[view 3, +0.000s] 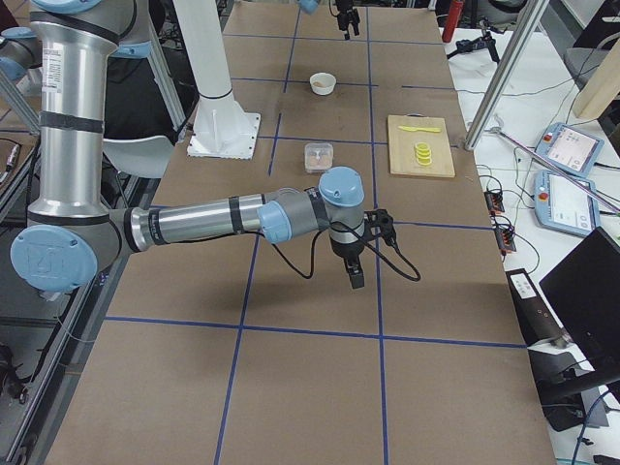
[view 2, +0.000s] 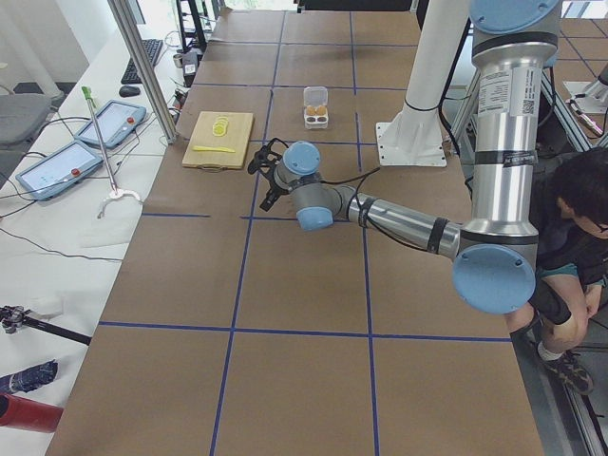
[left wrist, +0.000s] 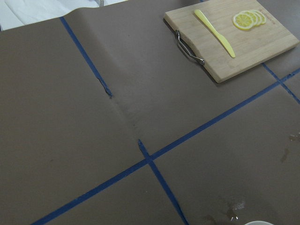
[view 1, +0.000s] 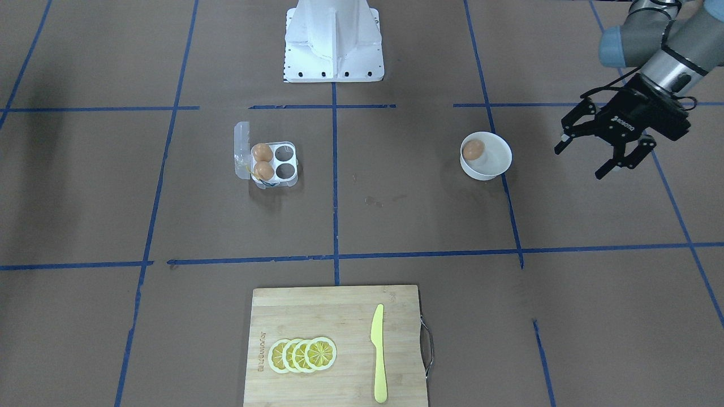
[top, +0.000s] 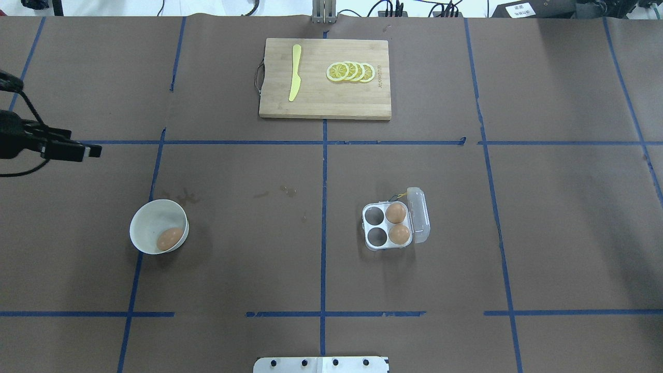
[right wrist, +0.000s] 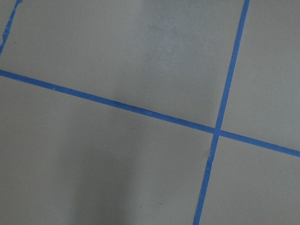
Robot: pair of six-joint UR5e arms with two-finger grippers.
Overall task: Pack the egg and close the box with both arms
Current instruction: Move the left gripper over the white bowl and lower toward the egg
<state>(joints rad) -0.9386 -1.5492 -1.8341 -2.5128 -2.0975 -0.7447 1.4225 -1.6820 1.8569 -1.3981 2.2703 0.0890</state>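
The egg lies in a round white bowl; the overhead view shows the egg too. The box is a clear four-cell carton with its lid open. Two other brown eggs fill the cells beside the lid, and the other two cells are empty. My left gripper is open and empty, raised to the side of the bowl away from the box. My right gripper shows only in the exterior right view, pointing down far from the box; it is open.
A wooden cutting board with lemon slices and a yellow knife lies at the table edge far from the robot. The white pedestal base stands at the robot's side. Blue tape lines cross the brown table cover.
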